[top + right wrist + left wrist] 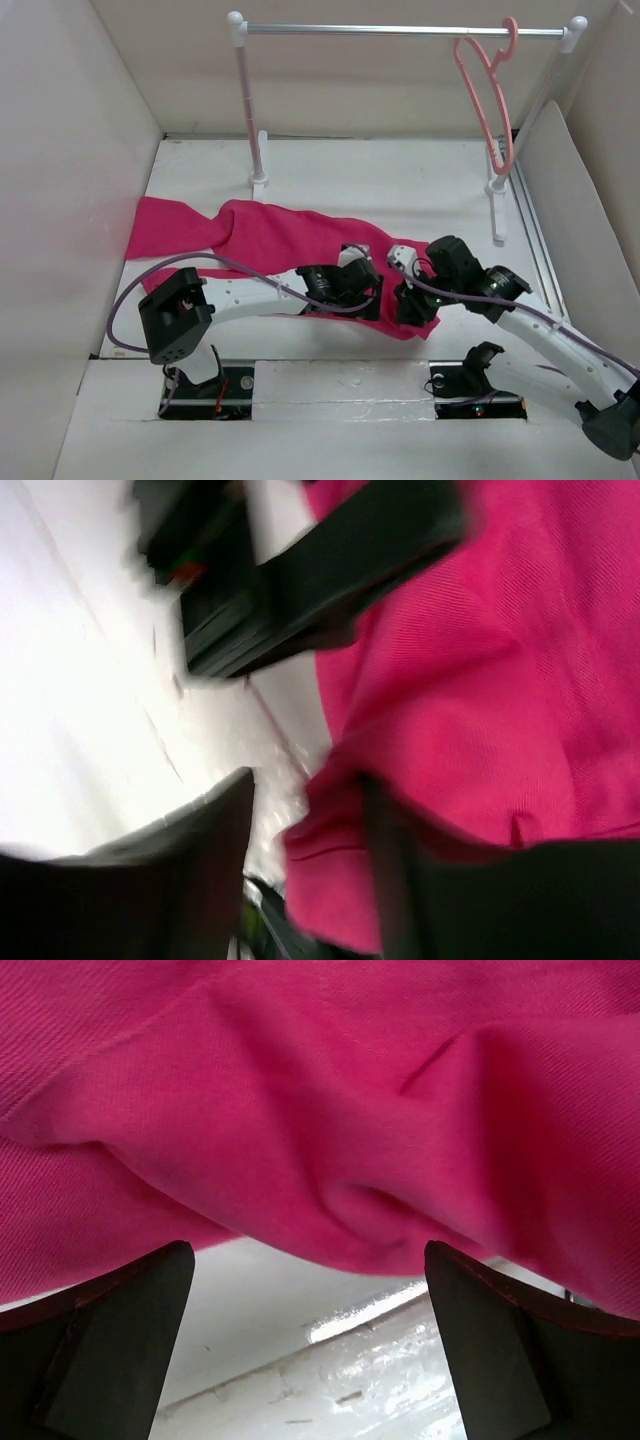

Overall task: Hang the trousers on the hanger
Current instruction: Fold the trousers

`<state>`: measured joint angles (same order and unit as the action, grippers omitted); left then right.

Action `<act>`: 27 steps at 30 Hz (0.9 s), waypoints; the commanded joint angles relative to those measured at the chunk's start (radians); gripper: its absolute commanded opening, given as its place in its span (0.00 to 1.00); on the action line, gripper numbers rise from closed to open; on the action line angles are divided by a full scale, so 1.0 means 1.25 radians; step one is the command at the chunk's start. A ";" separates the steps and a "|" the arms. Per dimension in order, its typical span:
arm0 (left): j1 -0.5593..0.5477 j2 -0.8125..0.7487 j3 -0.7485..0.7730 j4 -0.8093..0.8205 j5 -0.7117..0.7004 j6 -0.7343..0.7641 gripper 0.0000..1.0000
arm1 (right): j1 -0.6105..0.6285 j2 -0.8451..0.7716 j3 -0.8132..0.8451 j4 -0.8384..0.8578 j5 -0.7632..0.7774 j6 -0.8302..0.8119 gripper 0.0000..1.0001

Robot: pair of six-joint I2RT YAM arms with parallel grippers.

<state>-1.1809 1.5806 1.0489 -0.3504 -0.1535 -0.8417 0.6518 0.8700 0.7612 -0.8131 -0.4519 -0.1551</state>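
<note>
The magenta trousers (pixel 260 235) lie rumpled across the table from the far left to the near middle. The pale-pink hanger (pixel 487 90) hangs by its hook at the right end of the rail, apart from both arms. My left gripper (pixel 365 285) sits low over the near right part of the cloth. In the left wrist view it (pixel 308 1256) is wide open, with the trousers (pixel 330 1110) just ahead and bare table between the fingers. My right gripper (pixel 408 305) is at the cloth's near right corner. In the blurred right wrist view it (pixel 308 785) is open with the trousers' edge (pixel 350 880) between the fingers.
The white-and-silver garment rail (pixel 400 30) spans the back, with posts on feet at the back left (pixel 258 182) and right (pixel 497 185). White walls (pixel 70 150) enclose the table. A leaning white panel (pixel 570 200) stands at the right.
</note>
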 commanded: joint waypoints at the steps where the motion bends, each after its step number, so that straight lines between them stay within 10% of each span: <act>1: 0.018 -0.013 -0.035 0.084 -0.002 -0.060 0.97 | 0.025 0.028 0.084 -0.076 -0.001 -0.012 0.59; 6: 0.029 0.063 -0.015 0.125 -0.018 -0.054 0.75 | -0.111 0.024 0.197 -0.090 0.142 -0.055 0.77; 7: 0.029 0.078 0.000 0.071 -0.038 -0.060 0.28 | -0.143 0.024 0.209 -0.080 0.153 -0.060 0.76; 9: 0.036 0.100 0.022 0.019 -0.083 -0.067 0.00 | -0.224 0.030 0.196 -0.028 0.180 -0.071 0.76; 17: 0.037 -0.064 -0.143 -0.044 -0.083 -0.100 0.00 | -0.396 0.121 0.039 0.301 0.142 0.000 0.81; 27: 0.000 -0.117 -0.235 -0.020 -0.037 -0.144 0.00 | -0.372 0.332 -0.106 0.604 0.060 0.156 0.84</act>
<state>-1.1721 1.4395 0.7570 -0.3489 -0.2142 -0.9916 0.1680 1.2568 0.6735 -0.2592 -0.3000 -0.0673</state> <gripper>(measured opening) 0.007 0.844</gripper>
